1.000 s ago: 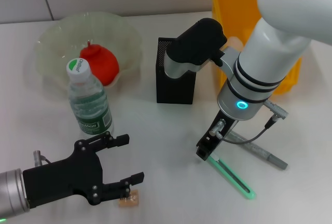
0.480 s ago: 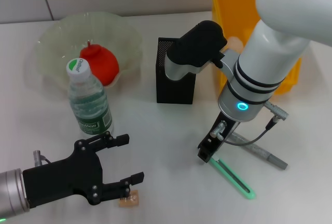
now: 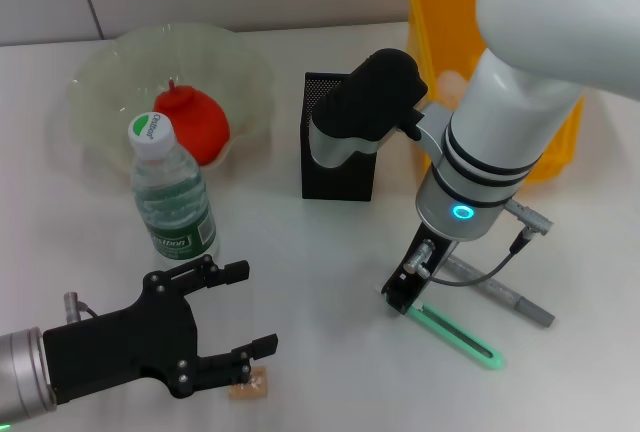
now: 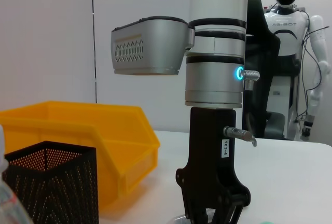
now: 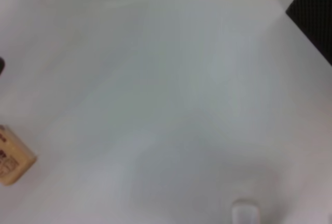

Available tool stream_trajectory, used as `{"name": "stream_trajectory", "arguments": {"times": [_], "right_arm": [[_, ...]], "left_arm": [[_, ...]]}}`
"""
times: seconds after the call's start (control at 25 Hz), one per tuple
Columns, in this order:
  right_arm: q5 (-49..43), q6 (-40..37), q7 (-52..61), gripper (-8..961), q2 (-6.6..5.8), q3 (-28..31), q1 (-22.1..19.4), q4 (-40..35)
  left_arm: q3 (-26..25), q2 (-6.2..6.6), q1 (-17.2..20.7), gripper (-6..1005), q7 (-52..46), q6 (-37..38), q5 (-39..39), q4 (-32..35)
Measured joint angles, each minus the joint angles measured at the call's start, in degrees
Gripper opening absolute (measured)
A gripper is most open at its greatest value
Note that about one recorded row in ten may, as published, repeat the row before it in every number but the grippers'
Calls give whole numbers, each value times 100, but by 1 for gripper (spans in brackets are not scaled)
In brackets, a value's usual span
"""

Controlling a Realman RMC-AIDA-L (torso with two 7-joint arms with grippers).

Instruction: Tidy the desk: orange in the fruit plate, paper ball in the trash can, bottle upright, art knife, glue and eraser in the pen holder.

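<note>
My right gripper (image 3: 404, 293) is down at the table, shut on the far end of the green art knife (image 3: 455, 337), which lies flat. Just beyond it lies a grey stick (image 3: 498, 292), seemingly the glue. The black mesh pen holder (image 3: 338, 152) stands behind the gripper. My left gripper (image 3: 228, 320) hovers open at the front left, with the tan eraser (image 3: 249, 385) beside its lower finger. The bottle (image 3: 172, 192) stands upright. The orange (image 3: 192, 122) rests in the fruit plate (image 3: 110, 62). A pale paper ball (image 3: 452, 82) shows inside the yellow trash can (image 3: 455, 7).
The right forearm (image 3: 520, 102) leans over the trash can and hides much of it. In the left wrist view the right gripper (image 4: 210, 211) stands beside the pen holder (image 4: 49, 187) and the yellow bin (image 4: 78, 130). The right wrist view shows the eraser (image 5: 10, 162).
The right gripper has shifted slightly, and the art knife has swung with it, its near end now pointing more to the right. The left arm has not moved.
</note>
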Motion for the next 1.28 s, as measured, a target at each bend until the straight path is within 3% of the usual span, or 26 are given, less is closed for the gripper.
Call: {"name": "stream_trajectory", "arguments": {"times": [0.16,0.52,0.76,1.12,1.28], "right_arm": [[4,-44,-2,163,1,43,-44,-207],[193,-227,-196,164,-38,603,-288,-767],[452,-713,-654,165,-54,1691,-757,-1791],[559,-1353,-952,164,-61,2710,-1239,-3162],[1009,-1469,-1165,164,-62,3328,-1416,-3665]], "left_arm": [[0,0,5,808,0,3,0,0],[0,0,11,808,0,24,0,16],[-2,5,9,809,0,61,0,26],[-43,13,27,809,-39,64,-15,27],[-53,13,80,809,-38,125,-38,27]]}}
